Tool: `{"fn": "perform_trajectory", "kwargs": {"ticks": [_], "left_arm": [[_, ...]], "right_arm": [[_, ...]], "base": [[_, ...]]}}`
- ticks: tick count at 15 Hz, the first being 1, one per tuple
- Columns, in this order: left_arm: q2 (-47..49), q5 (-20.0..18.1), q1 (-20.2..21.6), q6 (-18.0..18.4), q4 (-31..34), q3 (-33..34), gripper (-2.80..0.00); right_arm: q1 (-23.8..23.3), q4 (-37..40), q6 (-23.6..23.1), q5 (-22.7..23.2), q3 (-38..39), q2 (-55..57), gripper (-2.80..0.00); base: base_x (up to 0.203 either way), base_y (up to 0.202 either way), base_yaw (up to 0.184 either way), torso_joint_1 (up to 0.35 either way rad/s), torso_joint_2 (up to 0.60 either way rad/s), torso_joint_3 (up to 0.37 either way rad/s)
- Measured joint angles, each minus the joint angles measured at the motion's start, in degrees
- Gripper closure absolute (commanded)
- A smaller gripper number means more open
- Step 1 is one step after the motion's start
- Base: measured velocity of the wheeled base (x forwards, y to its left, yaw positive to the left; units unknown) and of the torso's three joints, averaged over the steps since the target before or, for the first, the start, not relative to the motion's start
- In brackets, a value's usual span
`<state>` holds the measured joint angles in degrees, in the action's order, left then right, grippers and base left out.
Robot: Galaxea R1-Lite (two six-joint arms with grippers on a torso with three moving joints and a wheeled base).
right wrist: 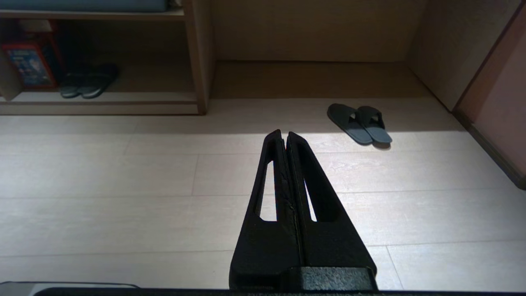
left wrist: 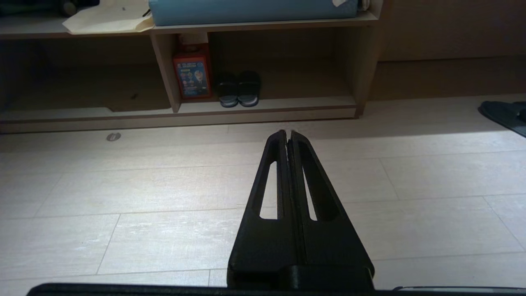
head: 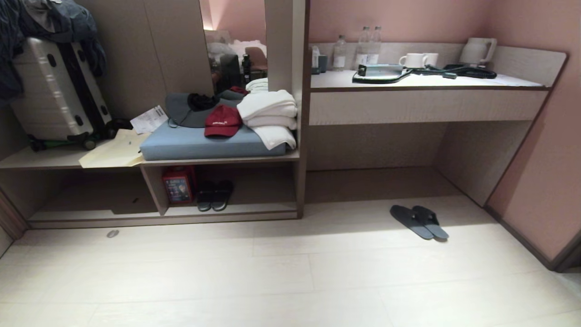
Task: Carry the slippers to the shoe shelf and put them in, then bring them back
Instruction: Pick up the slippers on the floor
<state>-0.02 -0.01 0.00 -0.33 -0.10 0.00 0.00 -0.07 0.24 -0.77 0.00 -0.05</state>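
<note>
Slippers point(head: 420, 221) lie together on the floor point(head: 272, 272), cut off in the left wrist view, both hands point(left wrist: 289, 132) point(right wrist: 284, 132) closed, empty.

pair of dark grey slippers point(head: 420, 221) side by side on pale floor point(head: 272, 281), in front of wide recess under desk point(head: 426, 81); well apart to the left, low shoe shelf point(head: 236, 210) with darker pair of slippers point(head: 214, 195) beside red box point(head: 178, 184); above it, blue cushion point(head: 199, 143) bearing red cap point(head: 222, 121) and folded white towels point(head: 268, 113); silver suitcase point(head: 52, 91) far left
</note>
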Motion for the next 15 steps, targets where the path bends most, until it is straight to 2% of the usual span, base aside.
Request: {"fn": "perform_trajectory", "kwargs": {"ticks": [15], "left_arm": [[0.0,0.0,0.0,0.0,0.0,0.0,0.0]], "right_arm": [[0.0,-0.1,0.4,-0.2,0.0,0.0,0.0]], "base": [[0.195,0.0,-0.001,0.002,0.0,0.002]]}}
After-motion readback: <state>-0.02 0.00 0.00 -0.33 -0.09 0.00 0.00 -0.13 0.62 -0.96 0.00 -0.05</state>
